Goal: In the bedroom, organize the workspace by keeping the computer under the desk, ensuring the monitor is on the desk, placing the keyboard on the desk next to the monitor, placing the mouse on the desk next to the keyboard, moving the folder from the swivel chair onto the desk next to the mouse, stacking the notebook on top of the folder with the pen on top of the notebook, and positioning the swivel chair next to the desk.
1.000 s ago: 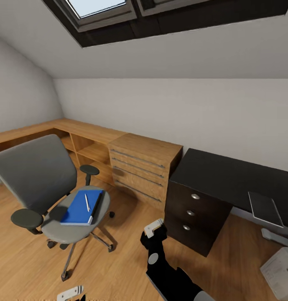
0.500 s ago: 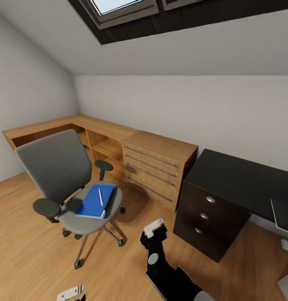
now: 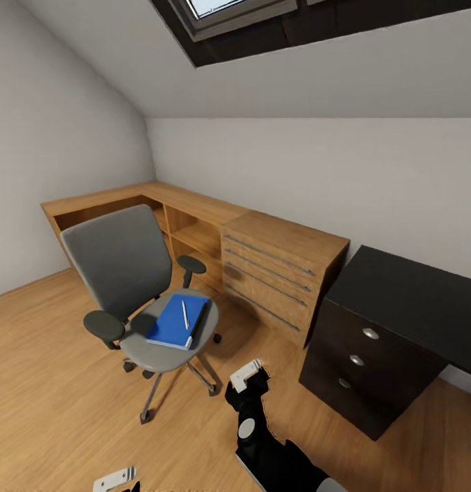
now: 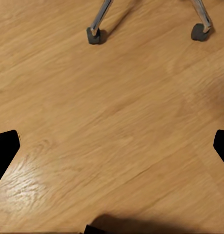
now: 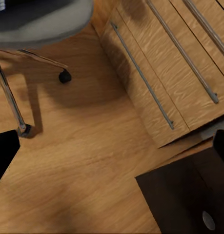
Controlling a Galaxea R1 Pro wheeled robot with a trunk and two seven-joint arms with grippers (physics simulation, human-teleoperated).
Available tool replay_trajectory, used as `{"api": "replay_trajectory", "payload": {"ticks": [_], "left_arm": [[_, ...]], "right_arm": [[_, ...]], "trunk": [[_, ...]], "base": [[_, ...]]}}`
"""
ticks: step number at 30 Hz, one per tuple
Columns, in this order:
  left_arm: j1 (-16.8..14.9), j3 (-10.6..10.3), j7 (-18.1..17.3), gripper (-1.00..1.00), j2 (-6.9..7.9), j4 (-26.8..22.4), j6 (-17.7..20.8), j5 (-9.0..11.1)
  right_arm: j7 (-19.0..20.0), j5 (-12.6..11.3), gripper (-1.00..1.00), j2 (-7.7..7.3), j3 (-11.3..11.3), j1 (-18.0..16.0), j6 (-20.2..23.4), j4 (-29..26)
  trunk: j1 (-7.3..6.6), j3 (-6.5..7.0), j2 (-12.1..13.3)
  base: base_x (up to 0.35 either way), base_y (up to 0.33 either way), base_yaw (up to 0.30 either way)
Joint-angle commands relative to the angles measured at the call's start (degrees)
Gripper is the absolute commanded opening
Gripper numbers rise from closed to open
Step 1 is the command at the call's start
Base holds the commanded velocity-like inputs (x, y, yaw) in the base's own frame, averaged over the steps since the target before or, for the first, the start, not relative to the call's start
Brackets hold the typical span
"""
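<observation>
The swivel chair (image 3: pixel 126 263), grey-backed with black arms, stands on the wooden floor left of centre. On its seat lies the blue folder (image 3: pixel 172 321) with the white pen (image 3: pixel 185 315) on top, and the dark notebook (image 3: pixel 200 322) shows as a strip along the folder's right edge. The black desk (image 3: pixel 413 294) with silver-knobbed drawers is at the right. My right gripper (image 3: pixel 248 375) hangs open over the floor between chair and desk, and its wrist view takes in the chair seat (image 5: pixel 38 19) and a desk drawer (image 5: pixel 190 200). Open as well, my left gripper (image 3: pixel 116 478) is low over bare floor near the chair's casters (image 4: pixel 94 35).
A light wooden drawer cabinet (image 3: pixel 283 270) joined to a low wooden corner shelf (image 3: pixel 126 201) stands against the back wall between chair and desk. A sloped ceiling with a skylight (image 3: pixel 228 10) is overhead. Open floor (image 3: pixel 50 369) lies in front of the chair.
The head view has turned left, so chair, cabinet and desk sit further right in the picture and the desk's right part has left the frame. Both arms keep their pose.
</observation>
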Motion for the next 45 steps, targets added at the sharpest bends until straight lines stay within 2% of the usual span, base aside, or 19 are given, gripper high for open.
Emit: {"api": "replay_trajectory", "payload": {"ticks": [1,25,38,45], "left_arm": [[0.0,0.1,0.1,1.00,-0.06,-0.1,0.3,0.4],[0.0,0.0,0.1,1.00,-0.11,-0.1,0.3,0.4],[0.0,0.1,0.1,1.00,-0.08,-0.1,0.3,0.4],[0.0,0.1,0.1,1.00,-0.04,-0.1,0.2,0.4]], "right_arm": [[-0.3,0.0,1.00,0.00,0.4,-0.1,0.4,0.0],[-0.2,0.4,1.00,0.00,0.8,-0.1,0.3,0.0],[0.1,0.3,1.00,0.00,1.9,-0.1,-0.4,-0.2],[0.1,0.3,1.00,0.00,1.9,-0.1,-2.1,-0.5]], "trunk": [[0.00,-0.12,0.0],[0.00,-1.67,0.0],[0.00,-1.81,0.0],[0.00,-1.82,0.0]], "base": [[0.000,0.000,0.203],[0.000,0.000,0.194],[0.000,0.000,0.030],[0.000,0.000,0.001]]}}
